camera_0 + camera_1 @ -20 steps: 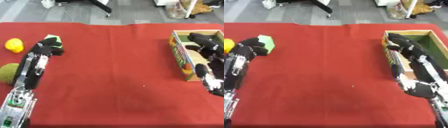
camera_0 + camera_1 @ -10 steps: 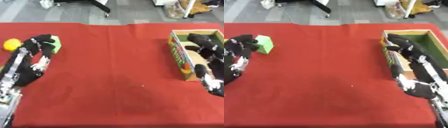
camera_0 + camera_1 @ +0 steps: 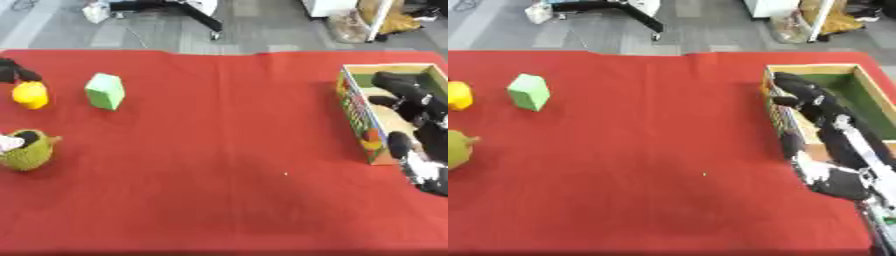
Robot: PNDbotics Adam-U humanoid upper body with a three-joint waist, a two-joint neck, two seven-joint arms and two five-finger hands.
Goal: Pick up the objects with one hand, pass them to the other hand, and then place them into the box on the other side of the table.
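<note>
Over the box (image 3: 866, 95), right hand (image 3: 798, 89) reaching in, fingers' state unclear, left hand (image 3: 12, 71) barely visible beside yellow object (image 3: 31, 95).

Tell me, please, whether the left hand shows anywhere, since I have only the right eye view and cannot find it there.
Observer: Yes. In the left eye view, a black part of the left hand shows at the left edge, just above the yellow object.
Operator: Thank you. Is it on the green block?
Observer: No, it is apart from the green block. Lower down, a black-and-white part of the arm overlaps the olive-green round object.
</note>
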